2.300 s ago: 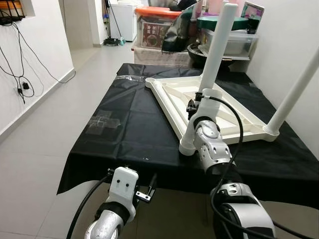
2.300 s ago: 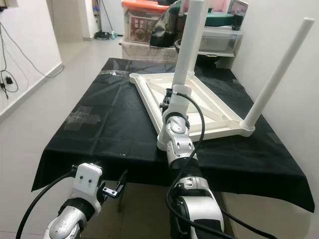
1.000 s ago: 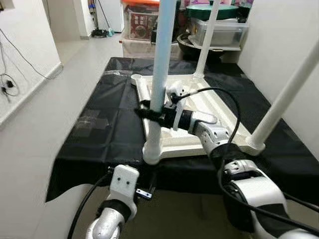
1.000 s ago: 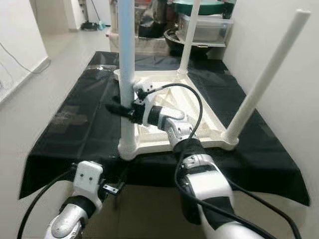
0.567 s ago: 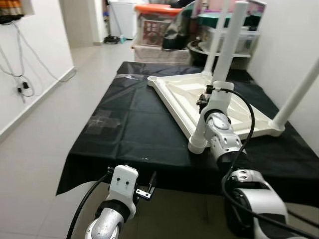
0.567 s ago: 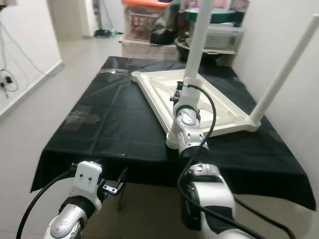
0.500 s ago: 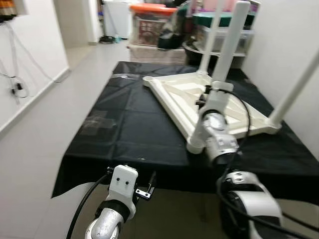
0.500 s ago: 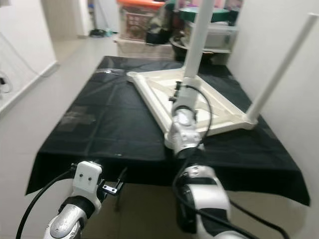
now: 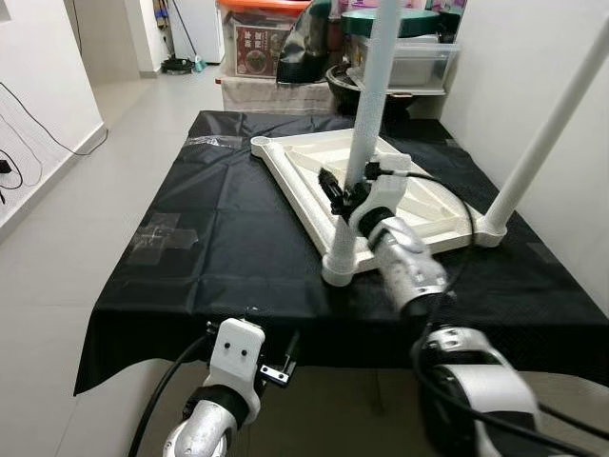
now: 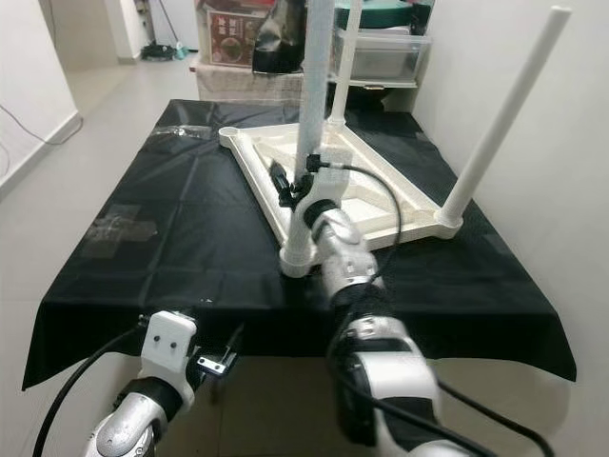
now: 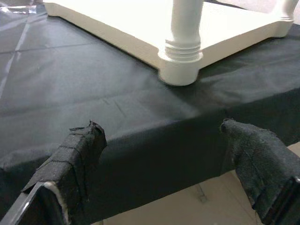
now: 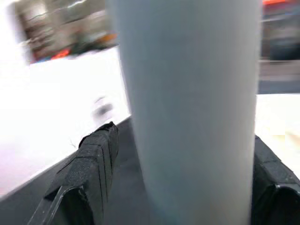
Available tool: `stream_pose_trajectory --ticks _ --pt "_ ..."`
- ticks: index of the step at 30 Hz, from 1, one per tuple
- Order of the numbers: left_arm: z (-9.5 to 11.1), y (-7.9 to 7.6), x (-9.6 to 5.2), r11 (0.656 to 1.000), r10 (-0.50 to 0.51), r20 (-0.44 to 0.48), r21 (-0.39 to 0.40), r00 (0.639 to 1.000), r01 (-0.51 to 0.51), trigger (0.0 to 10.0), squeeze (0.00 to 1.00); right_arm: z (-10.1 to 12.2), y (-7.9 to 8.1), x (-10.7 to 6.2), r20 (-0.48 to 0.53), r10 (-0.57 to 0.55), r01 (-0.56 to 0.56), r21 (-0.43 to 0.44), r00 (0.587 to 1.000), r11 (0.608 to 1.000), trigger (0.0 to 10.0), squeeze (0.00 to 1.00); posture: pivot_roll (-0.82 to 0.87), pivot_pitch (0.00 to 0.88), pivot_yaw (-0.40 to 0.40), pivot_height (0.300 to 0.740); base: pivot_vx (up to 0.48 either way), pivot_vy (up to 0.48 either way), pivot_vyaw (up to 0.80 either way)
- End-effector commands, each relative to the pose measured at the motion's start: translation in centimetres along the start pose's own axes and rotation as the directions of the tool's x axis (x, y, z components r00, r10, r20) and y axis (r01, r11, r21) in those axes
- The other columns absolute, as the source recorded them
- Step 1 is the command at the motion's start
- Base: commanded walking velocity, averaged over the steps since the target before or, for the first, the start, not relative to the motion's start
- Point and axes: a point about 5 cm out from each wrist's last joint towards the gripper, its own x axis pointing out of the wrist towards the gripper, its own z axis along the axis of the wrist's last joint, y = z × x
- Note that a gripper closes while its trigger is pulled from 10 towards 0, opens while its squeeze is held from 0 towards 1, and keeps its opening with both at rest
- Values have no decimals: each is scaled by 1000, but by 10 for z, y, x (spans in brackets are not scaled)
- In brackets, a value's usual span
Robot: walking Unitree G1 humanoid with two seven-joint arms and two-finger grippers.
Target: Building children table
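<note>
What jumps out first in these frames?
The upturned white children's table on the black cloth, with three legs pointing up. The right gripper straddles the near leg partway up, well above its socket. The left gripper is open at the table's near edge.

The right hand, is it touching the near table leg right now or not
Cannot tell. In the right wrist view the near leg stands between the right hand's fingers, but one side shows a dark gap and the other is hidden.

White upturned table [image 9: 314,171] and legs [image 9: 366,105] on black cloth [image 9: 219,248] (black-fingered, silver-armed robot).
</note>
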Motion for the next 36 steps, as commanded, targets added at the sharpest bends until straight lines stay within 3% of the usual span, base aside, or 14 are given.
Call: stream_pose_trajectory --ticks 1,12,13,14,15,20,24,25,26,28,29,30,31,36 --pt "-2 -2 -1 1000 -14 -5 -1 1000 14 10000 0 -11 18 3 -64 204 -203 20 977 979 10000 0 86 0 -82 740 0 0 0" --pt "-4 -3 -2 1000 -13 -11 -2 1000 13 10000 0 -13 44 4 -95 552 -546 75 829 834 10000 0 101 0 -87 740 0 0 0" --pt "-4 -4 -2 1000 -14 -11 -2 1000 14 10000 0 -14 49 8 -94 567 -563 70 818 824 1529 0 103 0 -95 740 0 0 0" --pt "-4 -4 -2 1000 -14 -11 -2 1000 14 10000 0 -14 49 8 -94 567 -563 70 818 824 1529 0 103 0 -95 740 0 0 0" --pt "-4 -4 -2 1000 -15 -10 -2 1000 15 10000 0 -15 51 12 -101 547 -545 49 831 837 0 0 103 0 -94 740 0 0 0" --pt "-4 -4 -1 1000 -15 -9 -5 1000 15 10000 0 -17 31 15 -92 255 -255 15 963 967 0 0 101 0 -96 740 0 0 0" --pt "-3 -4 -1 1000 -15 -8 -6 1000 15 10000 0 -17 11 13 -82 -30 30 -3 996 1000 0 0 93 0 -92 740 0 0 0" --pt "-3 -4 -1 1000 -17 -8 -6 1000 17 10000 0 -18 -8 4 -86 -289 288 -24 953 957 0 0 88 0 -85 740 0 0 0" --pt "-3 -4 -1 1000 -18 -8 -6 1000 18 10000 0 -20 -26 -8 -89 -520 516 -57 850 854 0 0 84 0 -84 740 0 0 0" --pt "-3 -4 -1 1000 -18 -8 -6 1000 18 10000 0 -20 -26 -8 -89 -520 516 -57 850 854 0 0 84 0 -84 740 0 0 0" --pt "-3 -4 -1 1000 -19 -8 -6 1000 19 10000 0 -21 -38 -21 -79 -678 673 -75 731 735 0 0 83 0 -84 740 0 0 0" --pt "-3 -4 -1 1000 -19 -8 -6 1000 19 10000 0 -21 -38 -21 -79 -678 673 -75 731 735 0 0 83 0 -84 740 0 0 0" --pt "-3 -4 0 1000 -21 -8 -6 1000 21 10000 0 -22 -44 -32 -60 -789 785 -79 611 614 0 0 86 0 -83 740 0 0 0" --pt "-3 -4 0 1000 -22 -8 -4 1000 22 10000 0 -23 -40 -37 -44 -861 860 -40 506 508 0 0 90 1 -82 740 0 0 0"
